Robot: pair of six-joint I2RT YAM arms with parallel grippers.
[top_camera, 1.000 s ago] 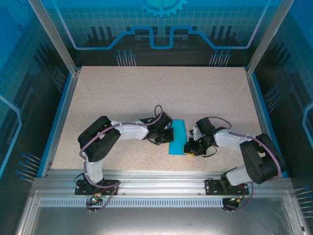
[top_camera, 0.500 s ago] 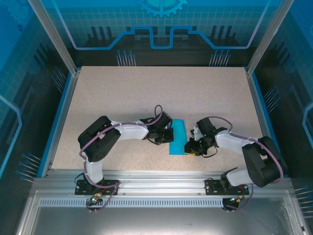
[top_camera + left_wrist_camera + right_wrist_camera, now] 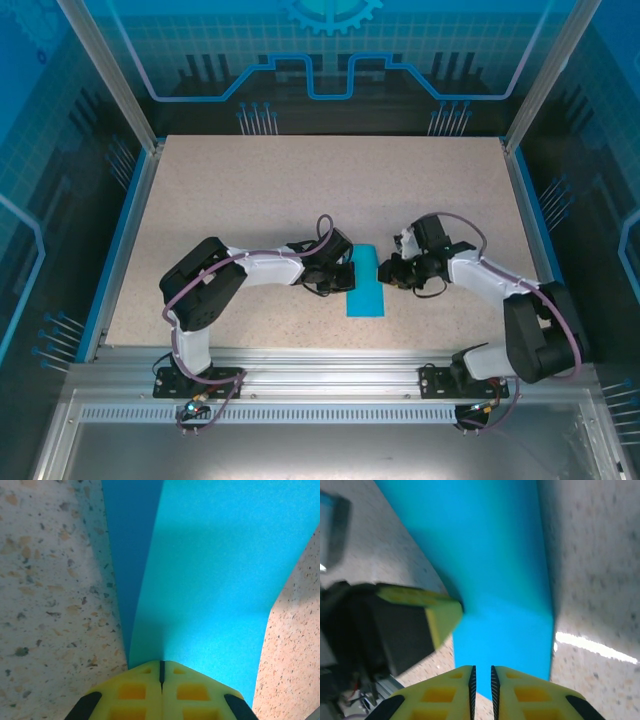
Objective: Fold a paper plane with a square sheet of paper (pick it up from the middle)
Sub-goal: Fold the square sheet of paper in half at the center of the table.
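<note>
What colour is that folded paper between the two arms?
Plain teal-blue, no markings. The folded paper shows best in the left wrist view.

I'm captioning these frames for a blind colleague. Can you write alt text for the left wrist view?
A folded teal-blue sheet of paper lies on a speckled table, stretching away from the camera with a darker layer along its left side. The left gripper, its yellow fingertips shut together, sits at the paper's near edge.

White-and-black arms, purple cables, yellow claws.
</note>
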